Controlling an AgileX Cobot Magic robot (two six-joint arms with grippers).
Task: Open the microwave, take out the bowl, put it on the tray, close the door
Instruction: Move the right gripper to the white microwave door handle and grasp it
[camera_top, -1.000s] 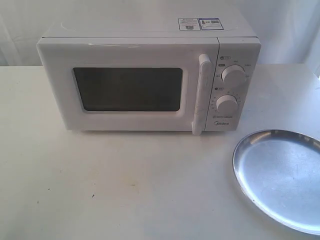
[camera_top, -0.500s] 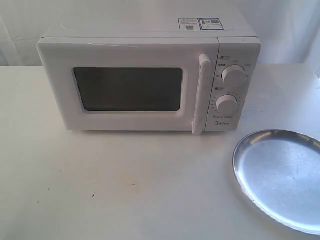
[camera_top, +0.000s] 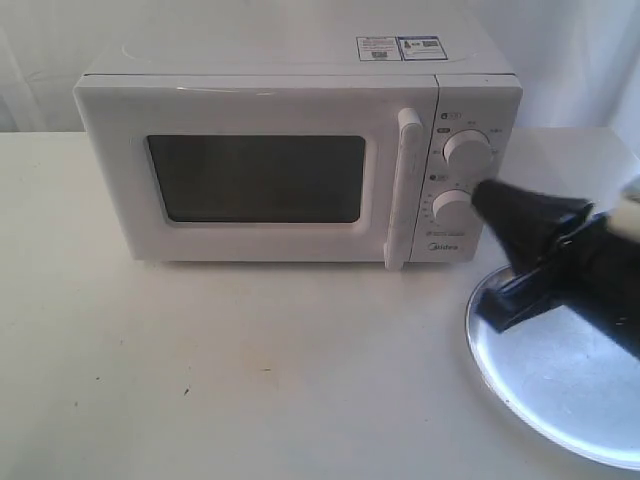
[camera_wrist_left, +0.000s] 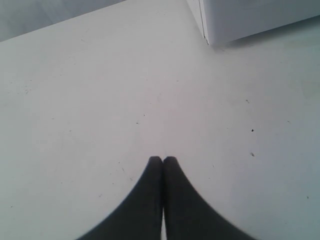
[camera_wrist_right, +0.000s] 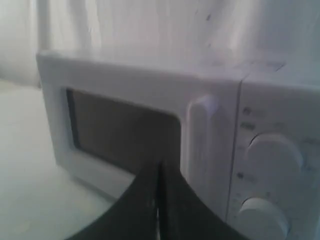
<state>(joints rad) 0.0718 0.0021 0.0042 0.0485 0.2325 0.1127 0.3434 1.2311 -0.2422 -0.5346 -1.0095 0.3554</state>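
Observation:
The white microwave (camera_top: 300, 150) stands at the back of the table with its door (camera_top: 255, 178) closed, the vertical bar handle (camera_top: 404, 185) beside two round knobs. The silver tray (camera_top: 560, 365) lies at the front right. My right gripper (camera_top: 482, 192) is shut, raised above the tray's far edge, its tip in front of the lower knob (camera_top: 452, 208). In the right wrist view the right gripper (camera_wrist_right: 159, 165) points toward the door handle (camera_wrist_right: 197, 135). My left gripper (camera_wrist_left: 162, 160) is shut over bare table, empty. The bowl is hidden.
White tabletop (camera_top: 250, 370) stretches in front of the microwave. A white curtain hangs behind. A corner of the microwave (camera_wrist_left: 240, 20) shows in the left wrist view.
The right arm has come into the exterior view from the right, over the tray and toward the microwave's knobs. Nothing else moved.

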